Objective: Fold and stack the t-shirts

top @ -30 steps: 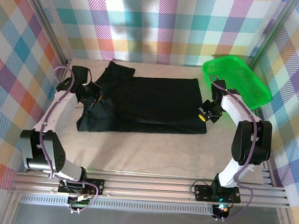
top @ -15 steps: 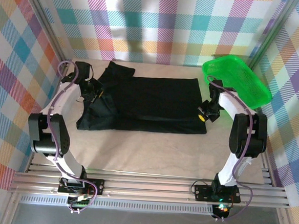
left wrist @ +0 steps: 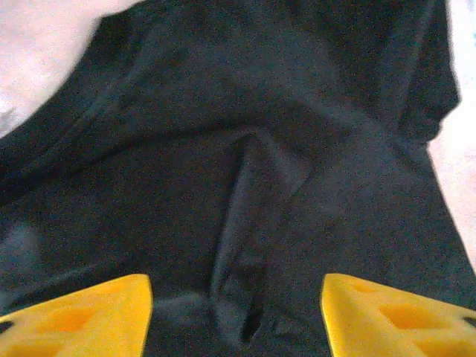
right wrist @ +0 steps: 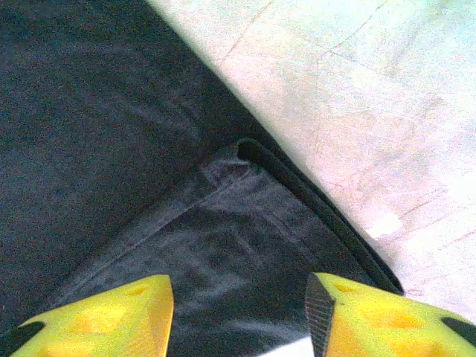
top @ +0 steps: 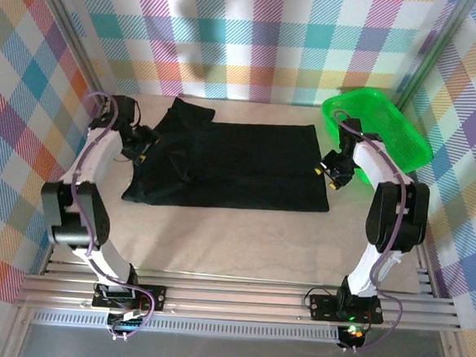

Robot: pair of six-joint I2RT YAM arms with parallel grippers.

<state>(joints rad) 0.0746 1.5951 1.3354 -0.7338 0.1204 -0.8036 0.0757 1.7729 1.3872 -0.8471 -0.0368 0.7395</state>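
The black t-shirt (top: 239, 166) lies partly folded. The left tool (top: 142, 151) over its left edge and the right tool (top: 328, 175) over its right hem stand wide, empty. Bare tabletop (top: 241, 244) fronts its near edge.

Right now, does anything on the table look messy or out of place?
The black t-shirt is rumpled at its left end: cloth bunches at the far-left corner, and a raised crease runs down the fabric there. The rest lies fairly flat.
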